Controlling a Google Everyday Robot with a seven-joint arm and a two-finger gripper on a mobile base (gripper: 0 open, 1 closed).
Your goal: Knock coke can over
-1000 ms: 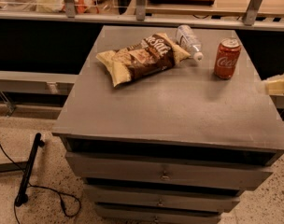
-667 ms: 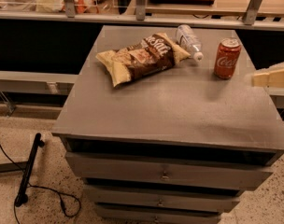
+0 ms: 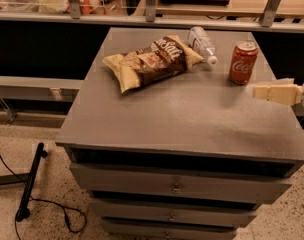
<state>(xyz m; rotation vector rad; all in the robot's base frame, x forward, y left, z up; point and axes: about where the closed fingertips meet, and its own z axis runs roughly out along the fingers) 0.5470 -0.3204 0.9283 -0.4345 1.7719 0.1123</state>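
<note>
Seemingly head-high view down onto cabinet [image 3: 182,121], gripper [image 3: 256,91] at right.

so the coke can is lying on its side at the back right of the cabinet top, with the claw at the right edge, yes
No, the camera view shows the coke can standing upright. It is at the back right of the cabinet top, with the claw at the right edge.

A crumpled chip bag [image 3: 152,63] lies flat on the grey table [image 3: 182,124] toward the far edge. A clear water bottle [image 3: 202,44] lies on its side touching the bag's right end, cap pointing toward the front edge. Drawers [image 3: 177,184] stack under the front edge, a black rod with a cable [image 3: 29,184] lies on the floor off the front left corner, and the gripper [image 3: 262,91] hangs over the right edge.
</note>
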